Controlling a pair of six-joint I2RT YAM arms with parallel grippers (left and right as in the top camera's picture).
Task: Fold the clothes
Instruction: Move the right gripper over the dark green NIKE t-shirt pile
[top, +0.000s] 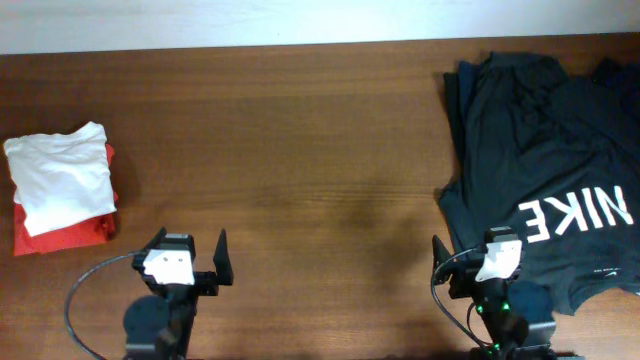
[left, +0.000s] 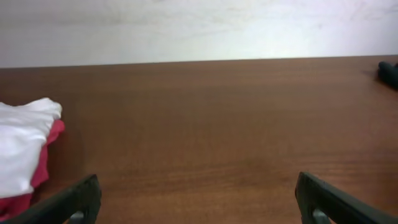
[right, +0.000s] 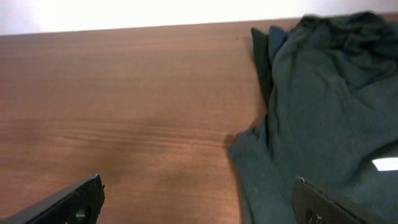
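Note:
The black T-shirt (top: 530, 140) lies crumpled at the table's right side, with its white "NIKE" lettering (top: 577, 213) facing up, reading upside down from my side. In the right wrist view the T-shirt (right: 323, 106) fills the right half, and its near left edge lies between my fingers. My right gripper (top: 497, 242) (right: 198, 200) is open and empty at the shirt's near left corner, at the front edge. My left gripper (top: 190, 250) (left: 199, 199) is open and empty over bare wood at the front left. A dark tip of the T-shirt (left: 388, 71) shows far right in the left wrist view.
A folded white piece (top: 60, 175) lies on a folded red piece (top: 60, 236) at the far left, and both show in the left wrist view, the white piece (left: 18, 149) over the red piece (left: 46, 158). A bluish garment edge (right: 275, 38) peeks from under the shirt's far left side. The wooden table (top: 300, 150) spans the middle.

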